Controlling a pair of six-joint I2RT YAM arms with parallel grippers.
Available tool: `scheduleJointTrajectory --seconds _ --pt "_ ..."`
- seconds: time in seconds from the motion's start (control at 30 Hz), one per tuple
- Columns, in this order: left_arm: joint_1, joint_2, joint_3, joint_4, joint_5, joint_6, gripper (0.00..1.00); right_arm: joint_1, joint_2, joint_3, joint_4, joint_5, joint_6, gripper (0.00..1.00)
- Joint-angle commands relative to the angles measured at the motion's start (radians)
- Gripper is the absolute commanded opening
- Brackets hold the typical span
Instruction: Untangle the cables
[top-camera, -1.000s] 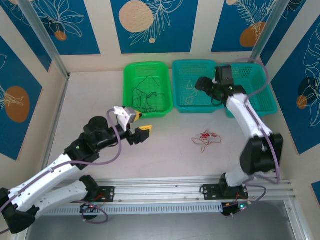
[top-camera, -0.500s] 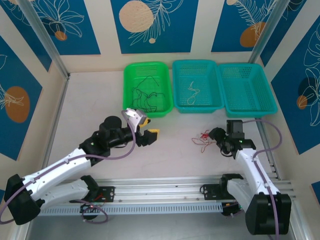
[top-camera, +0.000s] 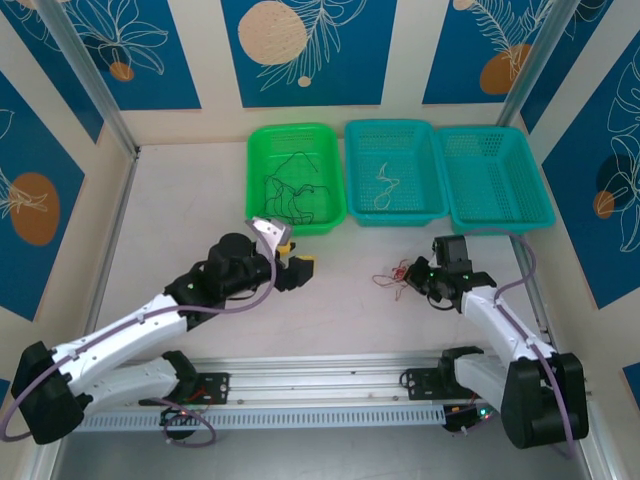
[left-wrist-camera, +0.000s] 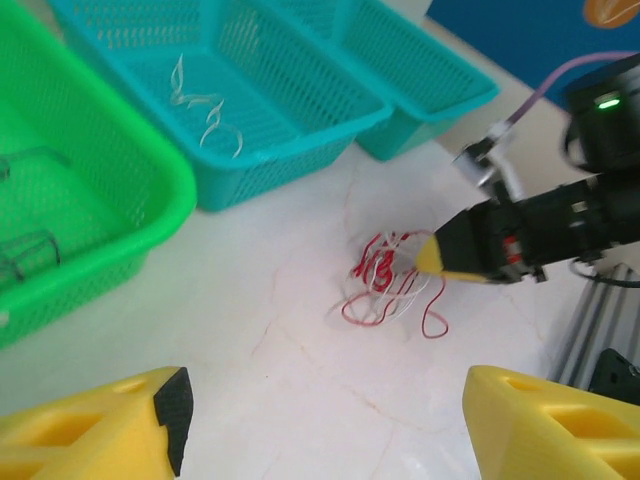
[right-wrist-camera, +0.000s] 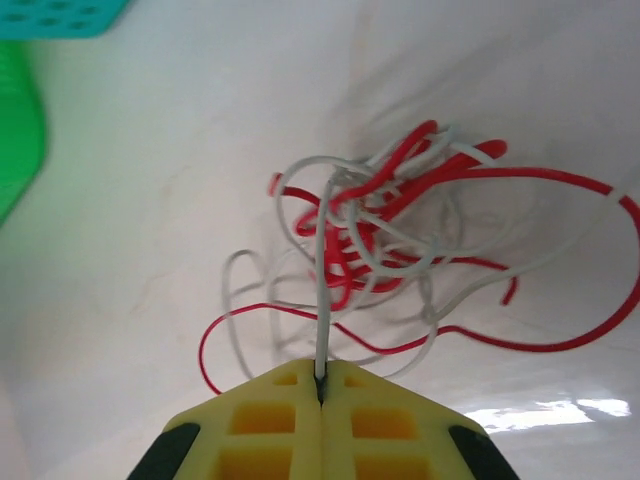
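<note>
Left arm (top-camera: 120, 330), right arm (top-camera: 497, 318): white shells, black joints. Left claw (top-camera: 298, 268): chunky yellow fingers (left-wrist-camera: 90, 425), black pad on inner edge, pale grey block just behind. Right claw (right-wrist-camera: 320, 392): yellow fingers with square recesses, black corners. Behind the right claw, a purple cable (left-wrist-camera: 560, 78) and a green light (left-wrist-camera: 607, 102) on the black housing.

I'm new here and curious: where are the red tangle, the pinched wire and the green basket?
red tangle (left-wrist-camera: 385, 287): left wrist view, middle of the loops.
pinched wire (right-wrist-camera: 320, 340): right wrist view, white strand, near its held end.
green basket (top-camera: 252, 175): top external view, left rim.
</note>
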Motion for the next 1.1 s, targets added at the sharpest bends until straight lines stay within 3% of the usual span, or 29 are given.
scheduleJointTrajectory --seconds 0.0,0.27,0.4,0.57,0.67,0.8,0.87,1.03,1.07 --pt "-0.006 0.058 0.036 -0.059 -0.037 -0.127 0.72 0.055 -0.057 0.002 0.026 -0.117 -0.028 0.0" --pt "-0.006 0.198 0.021 0.052 0.084 -0.164 0.73 0.218 -0.144 0.047 0.038 -0.235 -0.061 0.0" --pt "-0.006 0.256 0.033 0.079 0.295 0.07 0.69 0.242 -0.134 0.08 0.046 -0.331 -0.109 0.0" --pt "-0.007 0.245 -0.049 0.168 0.435 0.425 0.67 0.282 -0.095 0.133 0.039 -0.436 -0.147 0.0" --pt "-0.006 0.221 -0.089 0.261 0.457 0.514 0.68 0.329 -0.077 0.164 0.035 -0.458 -0.169 0.0" --pt "-0.008 0.277 -0.029 0.212 0.525 0.596 0.66 0.381 -0.052 0.193 0.042 -0.447 -0.167 0.0" --pt "-0.011 0.314 -0.014 0.226 0.542 0.596 0.57 0.391 -0.04 0.202 0.047 -0.44 -0.163 0.0" --pt "-0.015 0.359 -0.025 0.273 0.544 0.551 0.0 0.392 -0.023 0.217 0.02 -0.366 -0.157 0.0" --pt "-0.016 0.353 -0.038 0.289 0.541 0.543 0.0 0.389 -0.024 0.217 0.013 -0.347 -0.154 0.0"
